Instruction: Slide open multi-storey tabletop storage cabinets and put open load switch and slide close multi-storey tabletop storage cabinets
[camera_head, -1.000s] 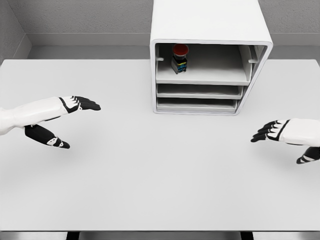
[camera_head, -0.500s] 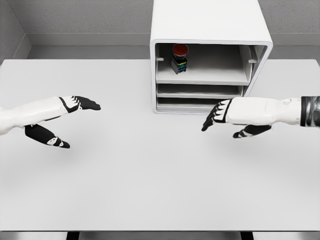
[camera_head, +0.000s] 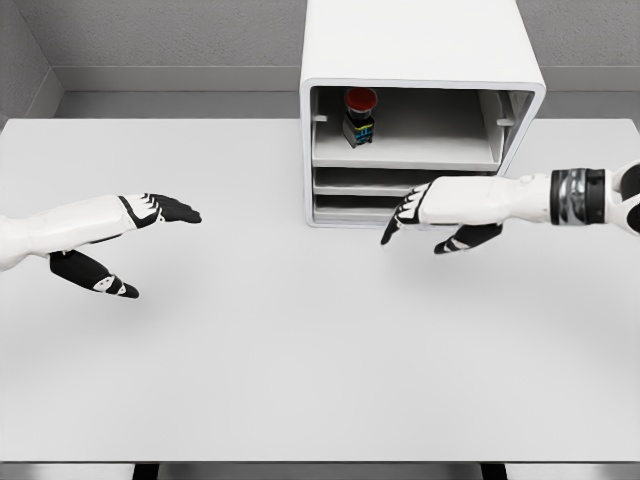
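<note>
Table (camera_head: 300, 380): white, wide, fills most of the view. Near half bare.

Left hand (camera_head: 120, 235): enters from the left edge, hovers above the table's left side, well apart from the cabinet. Fingers (camera_head: 170, 208) straight and pressed together, pointing right. Thumb (camera_head: 95, 276) splayed away below them. Holds nothing. Soft shadow under it on the table.

Right hand (camera_head: 430, 215): arm comes in from the right edge, reaches left across the cabinet's front. Fingers (camera_head: 400, 218) loosely spread, drooping a little, tips pointing left and down. Thumb (camera_head: 465, 238) sticks out beneath the palm. Holds nothing. The hand overlaps the lower part of the cabinet front, at the level of the lowest tier; cannot tell whether it touches the cabinet or only hangs in front of it. Dark-banded metal wrist joint (camera_head: 578, 195) shows near the right edge.

Cabinet (camera_head: 420, 50): white, rounded corners, sits on the far half of the table, right of centre, front facing the camera. Three tiers stacked. Top compartment tall and open to view; two shallow tiers beneath it, the lower one partly hidden by the right hand.

Switch (camera_head: 360, 115): red round cap on a dark body, standing upright on the tray (camera_head: 430, 150) of the top compartment, left of its middle, toward the front.

Behind the table: grey wall (camera_head: 150, 35).
</note>
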